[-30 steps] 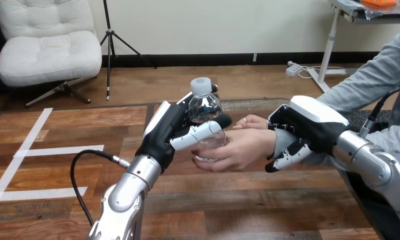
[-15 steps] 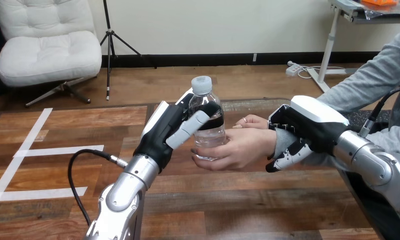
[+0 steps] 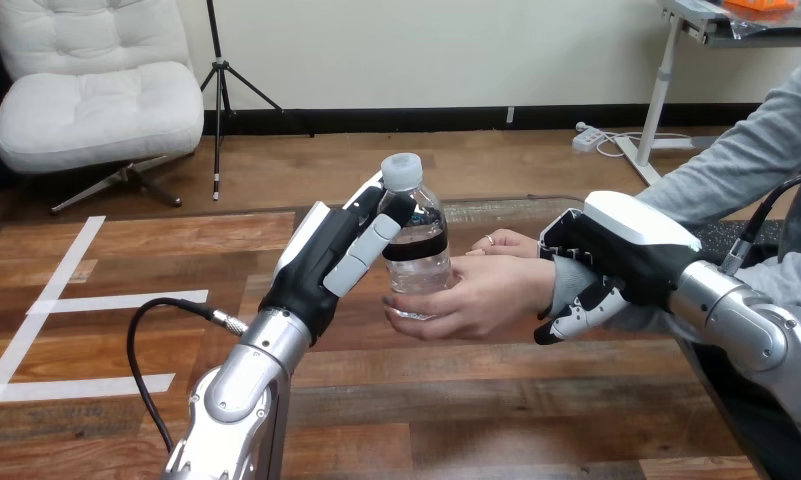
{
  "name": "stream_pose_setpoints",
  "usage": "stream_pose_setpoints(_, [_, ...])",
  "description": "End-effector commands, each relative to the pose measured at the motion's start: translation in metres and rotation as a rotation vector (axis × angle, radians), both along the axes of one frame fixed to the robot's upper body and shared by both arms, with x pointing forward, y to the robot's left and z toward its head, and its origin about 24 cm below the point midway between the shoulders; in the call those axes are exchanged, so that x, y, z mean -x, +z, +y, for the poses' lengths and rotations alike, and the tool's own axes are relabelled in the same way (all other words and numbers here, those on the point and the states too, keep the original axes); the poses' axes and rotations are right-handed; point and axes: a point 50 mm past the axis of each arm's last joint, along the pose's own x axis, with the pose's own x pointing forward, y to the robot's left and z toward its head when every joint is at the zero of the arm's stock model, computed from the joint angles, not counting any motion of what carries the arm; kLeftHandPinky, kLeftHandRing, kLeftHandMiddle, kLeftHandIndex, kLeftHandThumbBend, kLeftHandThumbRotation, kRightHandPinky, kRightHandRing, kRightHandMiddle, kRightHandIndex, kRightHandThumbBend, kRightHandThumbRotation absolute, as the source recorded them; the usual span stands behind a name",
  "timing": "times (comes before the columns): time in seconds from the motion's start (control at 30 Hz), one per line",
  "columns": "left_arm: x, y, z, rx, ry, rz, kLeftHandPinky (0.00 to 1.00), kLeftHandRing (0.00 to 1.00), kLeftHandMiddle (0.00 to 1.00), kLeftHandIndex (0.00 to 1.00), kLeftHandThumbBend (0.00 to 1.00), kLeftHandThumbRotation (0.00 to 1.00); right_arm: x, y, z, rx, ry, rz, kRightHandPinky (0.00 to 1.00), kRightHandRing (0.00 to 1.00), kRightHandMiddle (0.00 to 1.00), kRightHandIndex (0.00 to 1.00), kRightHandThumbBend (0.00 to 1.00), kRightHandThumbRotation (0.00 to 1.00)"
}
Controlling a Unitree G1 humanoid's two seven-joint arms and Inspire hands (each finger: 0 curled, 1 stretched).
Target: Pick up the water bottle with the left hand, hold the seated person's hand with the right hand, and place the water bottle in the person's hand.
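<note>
A clear water bottle [image 3: 417, 250] with a grey cap and a black band stands upright in the person's hand [image 3: 471, 300], whose fingers wrap its lower part. My left hand [image 3: 321, 262] is just left of the bottle, its fingers straightened and lying beside the bottle's upper part, no longer curled round it. My right hand [image 3: 606, 265] is curled round the person's wrist at the grey sleeve. The person's other hand [image 3: 506, 243] is in the air behind the bottle.
The wooden table [image 3: 496, 410] has white tape strips [image 3: 66, 305] at its left. A black cable loops beside my left forearm [image 3: 241, 385]. The person's grey-sleeved arms come in from the right edge.
My left hand's fingers and thumb have uncurled from the bottle and drawn slightly back to the left. The bottle now stays in the person's hand. My right hand has not moved.
</note>
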Motion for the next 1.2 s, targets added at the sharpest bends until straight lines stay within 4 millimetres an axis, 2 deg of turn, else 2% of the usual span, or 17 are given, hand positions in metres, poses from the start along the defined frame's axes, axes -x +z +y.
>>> stream_pose_setpoints(0.0, [-0.0126,0.0220,0.0009,0.014,0.013,-0.080,0.99,0.99,0.98,0.96,1.00,1.00,-0.0095,0.0217,0.0088,-0.062,0.022,-0.102,0.22,0.26,0.31,0.31,0.85,0.00])
stream_pose_setpoints(0.53, [-0.0127,0.0222,0.0005,0.003,-0.008,-0.092,1.00,1.00,0.99,0.97,1.00,1.00,-0.0108,0.0220,0.0093,0.006,0.021,-0.081,0.24,0.29,0.36,0.39,0.87,0.01])
stream_pose_setpoints(0.87, [-0.0123,0.0221,0.0003,0.001,-0.015,-0.103,1.00,1.00,0.99,0.98,1.00,1.00,-0.0101,0.0238,0.0103,0.050,0.038,-0.113,0.32,0.41,0.46,0.51,0.93,0.13])
stream_pose_setpoints(1.17, [-0.0125,0.0221,0.0004,0.003,-0.008,-0.109,1.00,1.00,0.99,0.98,1.00,1.00,-0.0095,0.0246,0.0103,0.052,0.047,-0.115,0.39,0.50,0.53,0.58,0.95,0.19])
